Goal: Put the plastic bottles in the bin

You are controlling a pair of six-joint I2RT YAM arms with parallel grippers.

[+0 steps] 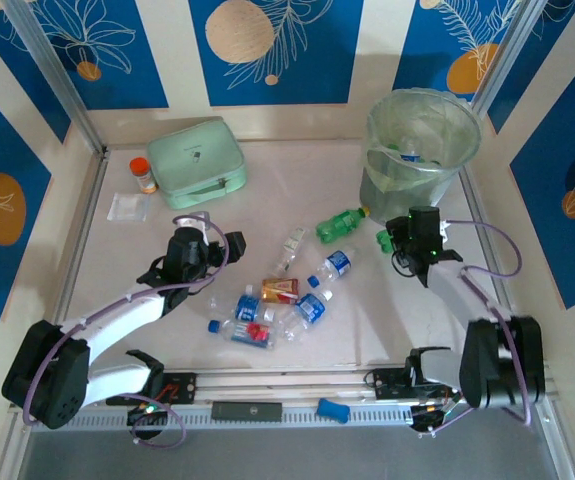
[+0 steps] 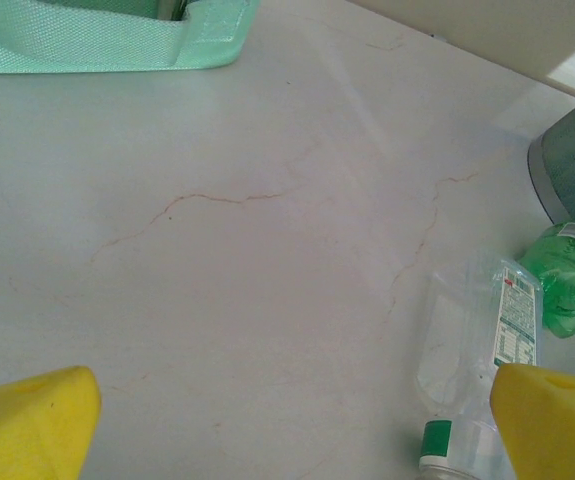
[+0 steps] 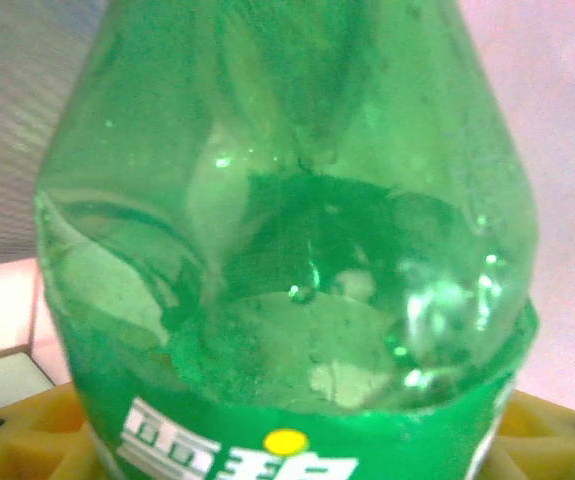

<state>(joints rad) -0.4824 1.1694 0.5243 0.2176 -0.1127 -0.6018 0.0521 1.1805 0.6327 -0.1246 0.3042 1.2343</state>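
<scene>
Yellow-tipped and spread wide, the left gripper (image 1: pixel 205 248) hangs over bare table (image 2: pixel 267 250), a clear bottle (image 2: pixel 472 360) lying just to its right with its long axis pointing away from the arm; the other plastic bottles (image 1: pixel 277 305) litter the middle. The right gripper (image 1: pixel 399 240) pinches a small green bottle (image 3: pixel 287 250) across its body; the bin (image 1: pixel 467 135) stands just beyond it, far nearer this arm.

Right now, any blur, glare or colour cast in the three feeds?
Top external: even light, soft shadows, table sharp. Left wrist: table in focus, yellow left fingers soft-edged at the bottom corners. Right wrist: green bottle very close, glare spots on its plastic, background washed pink and blurred.
</scene>
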